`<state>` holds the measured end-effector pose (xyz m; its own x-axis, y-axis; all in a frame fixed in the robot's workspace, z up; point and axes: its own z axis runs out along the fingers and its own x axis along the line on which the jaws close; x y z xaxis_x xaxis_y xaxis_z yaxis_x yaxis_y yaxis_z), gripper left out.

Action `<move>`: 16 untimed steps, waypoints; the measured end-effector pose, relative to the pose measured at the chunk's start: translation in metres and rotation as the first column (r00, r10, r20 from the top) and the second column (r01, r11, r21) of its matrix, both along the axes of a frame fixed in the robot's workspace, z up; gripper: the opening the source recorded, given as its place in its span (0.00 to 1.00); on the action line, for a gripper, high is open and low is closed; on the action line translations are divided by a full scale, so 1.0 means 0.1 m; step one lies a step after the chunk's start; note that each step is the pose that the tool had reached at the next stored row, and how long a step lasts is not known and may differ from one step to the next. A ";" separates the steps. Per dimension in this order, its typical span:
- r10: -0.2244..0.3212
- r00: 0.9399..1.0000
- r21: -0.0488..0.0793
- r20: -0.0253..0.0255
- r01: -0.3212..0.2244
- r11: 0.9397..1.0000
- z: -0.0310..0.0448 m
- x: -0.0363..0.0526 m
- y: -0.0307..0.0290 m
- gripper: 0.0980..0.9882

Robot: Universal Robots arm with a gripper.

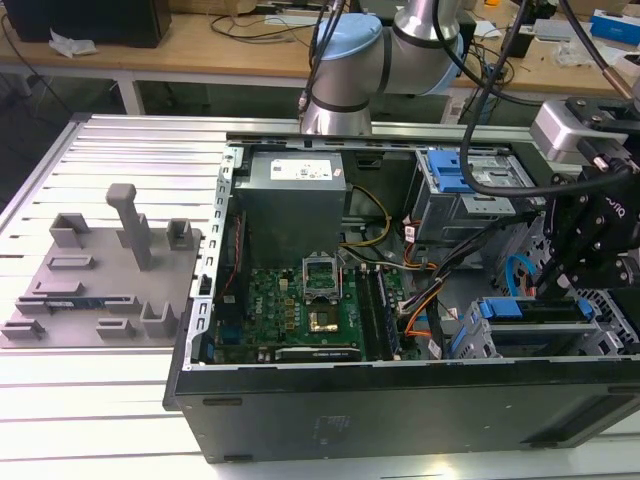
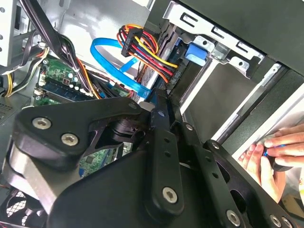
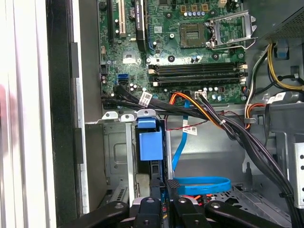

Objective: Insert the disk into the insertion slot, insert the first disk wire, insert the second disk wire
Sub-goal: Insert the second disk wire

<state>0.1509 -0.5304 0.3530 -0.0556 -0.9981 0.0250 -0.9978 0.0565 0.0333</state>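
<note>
The disk (image 1: pixel 535 312) sits in the insertion slot (image 1: pixel 600 322) at the exterior view's right, its blue caddy (image 1: pixel 497 308) facing the motherboard. In the first wrist view, the caddy's blue end (image 3: pixel 149 145) stands in the grey bay (image 3: pixel 116 156). My gripper (image 1: pixel 553 292) hangs just over the disk's rear end. Its fingers (image 2: pixel 159 102) look shut on the plug of a flat blue wire (image 2: pixel 109 61), which loops away as a blue band (image 3: pixel 199 183) beside my gripper (image 3: pixel 164 190). A multi-coloured wire (image 2: pixel 147 50) runs to the disk's rear.
The open computer case holds a motherboard (image 1: pixel 300 310), a power supply (image 1: pixel 290 190) and a taller grey cage with a blue latch (image 1: pixel 460 175). Thick black cable bundles (image 3: pixel 228 128) cross beside the bay. A person's hand (image 2: pixel 273 152) rests outside the case wall. A grey fixture plate (image 1: pixel 90 270) lies at the exterior view's left.
</note>
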 end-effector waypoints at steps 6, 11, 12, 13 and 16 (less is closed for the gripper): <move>0.000 1.000 0.000 0.000 0.000 1.000 -0.001 0.000 -0.011 0.07; 0.003 1.000 0.000 0.000 -0.003 1.000 -0.003 0.000 -0.013 0.07; 0.004 1.000 0.000 0.000 -0.004 1.000 -0.003 0.000 -0.013 0.07; 0.005 1.000 0.000 0.000 -0.005 1.000 -0.004 0.001 -0.013 0.07; 0.010 1.000 0.000 0.000 -0.010 1.000 -0.009 0.006 -0.013 0.07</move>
